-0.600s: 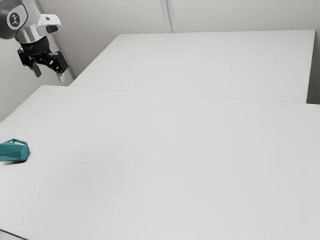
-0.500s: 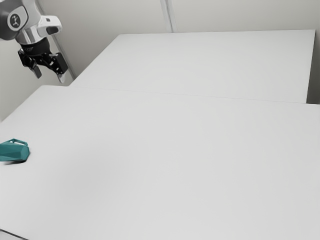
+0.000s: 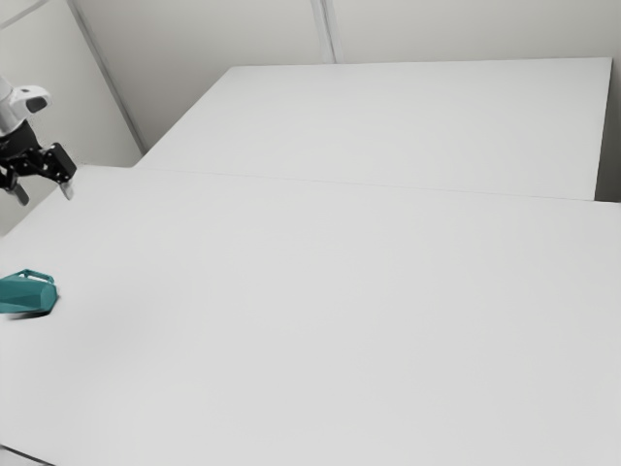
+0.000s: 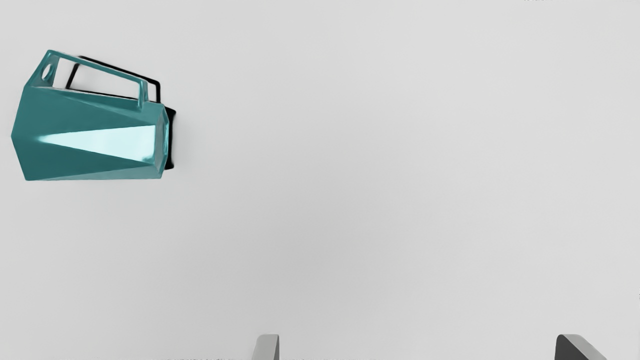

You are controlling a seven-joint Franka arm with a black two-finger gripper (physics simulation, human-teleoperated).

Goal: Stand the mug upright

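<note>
Hanging in the air toward the exterior view's far left, the one hand [image 3: 45,194] points down, its tips slanting slightly toward that view's right. It is released: its two fingers [image 4: 267,348] stand wide apart. One teal mug [image 3: 27,294] lies on its side on the near tabletop [image 3: 340,320], at the exterior view's left edge, slightly farther than the hand, lower and well apart from it. Its single handle [image 4: 100,66] is on the far side, and its narrower end faces the exterior view's right.
</note>
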